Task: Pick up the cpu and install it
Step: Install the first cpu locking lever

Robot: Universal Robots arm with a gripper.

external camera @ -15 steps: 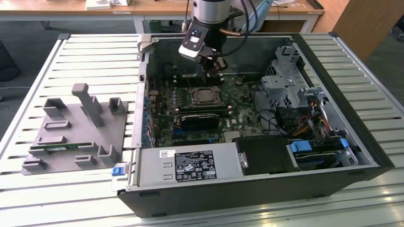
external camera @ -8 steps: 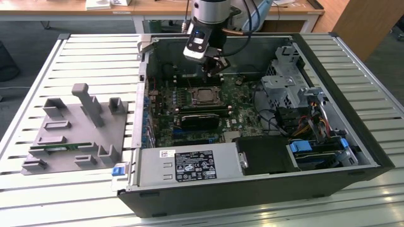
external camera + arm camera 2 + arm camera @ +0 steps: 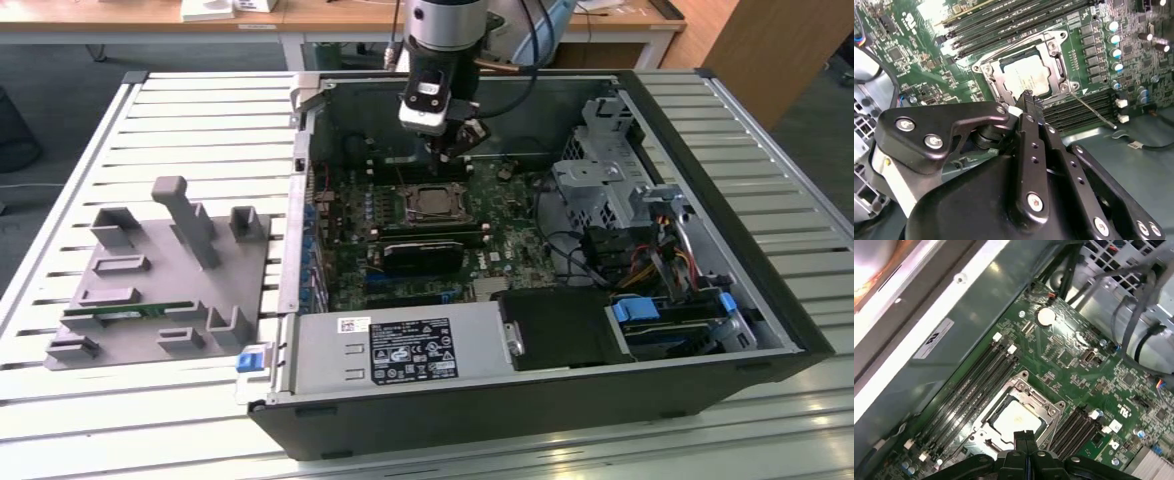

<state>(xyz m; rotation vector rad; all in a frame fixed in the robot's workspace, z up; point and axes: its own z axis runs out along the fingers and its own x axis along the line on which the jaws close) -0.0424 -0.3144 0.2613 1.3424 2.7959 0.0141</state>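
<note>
the cpu (image 3: 430, 203) is sitting in the motherboard socket (image 3: 1024, 386) just beneath the gripper's (image 3: 461, 152) jaws, memory slots (image 3: 971, 382) lying either side of them, the tray (image 3: 180, 290) resting well apart, outside the case (image 3: 534, 400).

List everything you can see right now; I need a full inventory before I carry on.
slatted table: one, pale metal, under everything
computer case: one, black, open, on the table
motherboard: one, green, inside the case
cpu: one, silver, in the motherboard socket
power supply: one, silver-grey, along the case's near edge
tray: one, grey, on the table at the exterior view's left
memory stick: one, green, lying on the tray
end effector: one, black, shut and empty, over the cpu
</note>
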